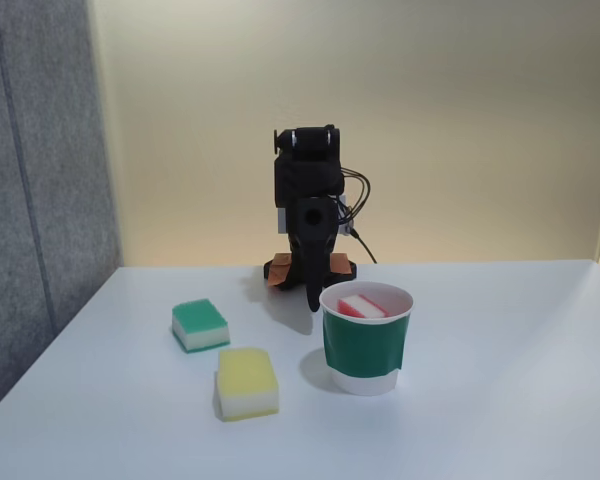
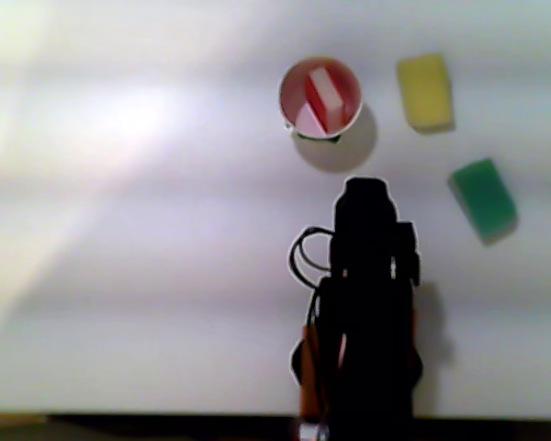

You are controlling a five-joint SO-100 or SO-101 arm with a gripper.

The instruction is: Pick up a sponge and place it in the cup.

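Sponge lay inside the cup; the arm stood folded behind it.

The red-and-white sponge [image 1: 360, 306] rested tilted inside the green-banded cup [image 1: 366, 347] on the white table [image 1: 500, 380]. The black pincer [image 1: 309, 293] pointed down just behind the cup, holding nothing; whether it was spread or pressed together could not be told. A green sponge [image 1: 200, 325] and a yellow sponge [image 1: 246, 383] sat on the table left of the cup in the fixed view, near each other.

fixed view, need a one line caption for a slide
Red-and-white sponge resting inside the green-banded paper cup, black arm folded behind, green sponge and yellow sponge left on the white table.
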